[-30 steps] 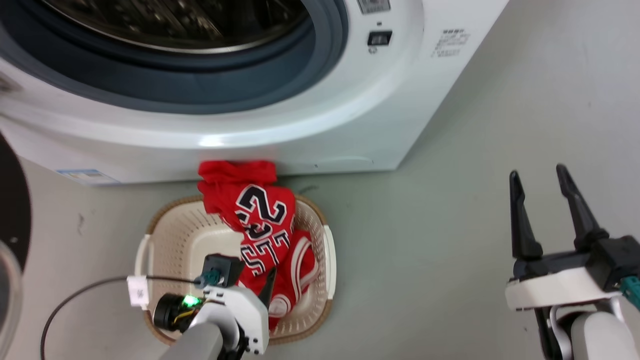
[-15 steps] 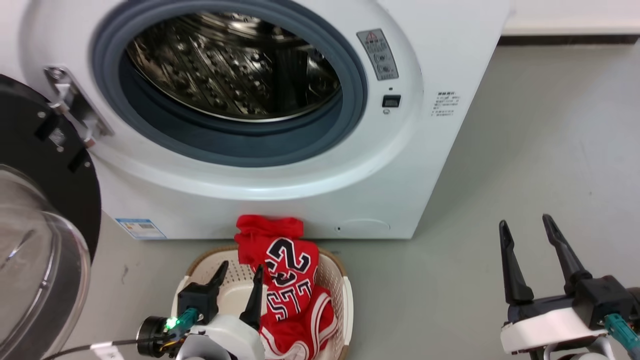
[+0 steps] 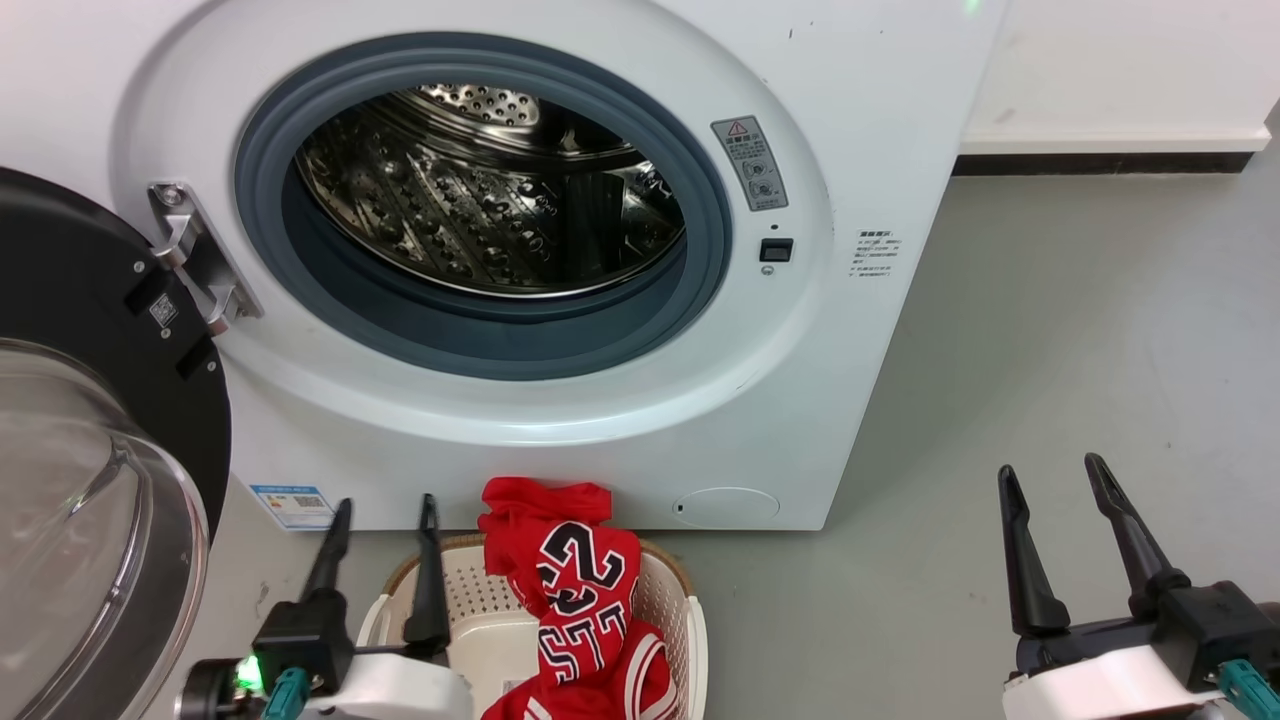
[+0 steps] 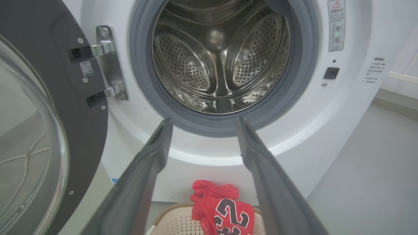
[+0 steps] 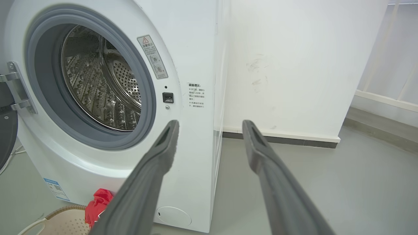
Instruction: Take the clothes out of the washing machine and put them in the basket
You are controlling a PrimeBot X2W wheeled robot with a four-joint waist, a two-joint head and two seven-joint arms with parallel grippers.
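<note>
The red clothes [image 3: 570, 590], a numbered jersey among them, lie heaped in the cream basket [image 3: 690, 640] on the floor in front of the washing machine [image 3: 860, 400]; some fabric hangs over the basket's far rim. The steel drum [image 3: 480, 200] looks bare through the open porthole. My left gripper [image 3: 385, 505] is open and holds nothing, raised above the basket's left side and pointing at the machine's front. My right gripper [image 3: 1050, 470] stands open and holds nothing, over the floor to the machine's right. In the left wrist view the clothes [image 4: 225, 209] show between my fingers [image 4: 143, 176].
The black-rimmed glass door [image 3: 90, 480] is swung open at the left, close beside my left arm. Grey floor [image 3: 1080, 350] stretches to the right of the machine up to a white wall with a dark skirting [image 3: 1100, 160].
The head camera has tilted upward, so the drum now shows fully. My left gripper has lifted out of the basket, leaving the clothes behind, and turned toward the machine. The right gripper has risen a little and shifted sideways.
</note>
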